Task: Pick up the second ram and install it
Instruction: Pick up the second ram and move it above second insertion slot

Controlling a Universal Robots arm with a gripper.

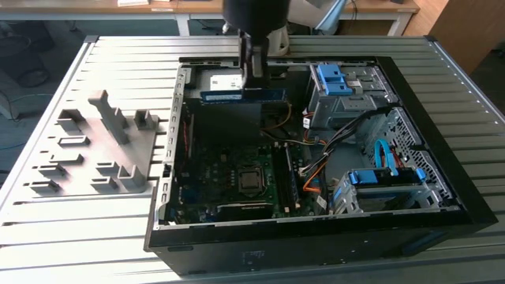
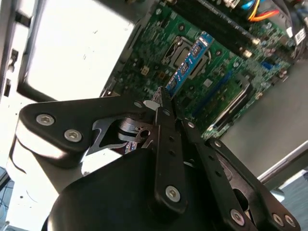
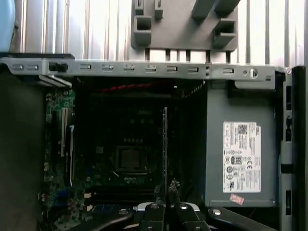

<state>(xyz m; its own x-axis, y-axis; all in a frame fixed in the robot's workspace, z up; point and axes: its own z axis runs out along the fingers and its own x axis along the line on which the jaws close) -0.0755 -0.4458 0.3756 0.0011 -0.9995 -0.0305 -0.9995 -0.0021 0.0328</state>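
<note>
1. You see the gripper [image 1: 254, 76] pinching the second ram [image 1: 233, 94], its fingers [image 2: 166, 139] pressed together on the stick.
2. In the exterior view the stick hangs level over the open computer case [image 1: 316, 242], toward its 12 o'clock edge.
3. The first wrist view shows it edge-on above the motherboard [image 3: 130, 159].
4. The grey holder block [image 1: 103, 148] lies at the case's 9 o'clock.

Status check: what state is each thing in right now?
second ram: clamped in the fingers, held above the motherboard, not seated.
gripper: shut on the second ram.
computer case: lying flat, side open.
CPU socket: uncovered, no cooler.
</note>
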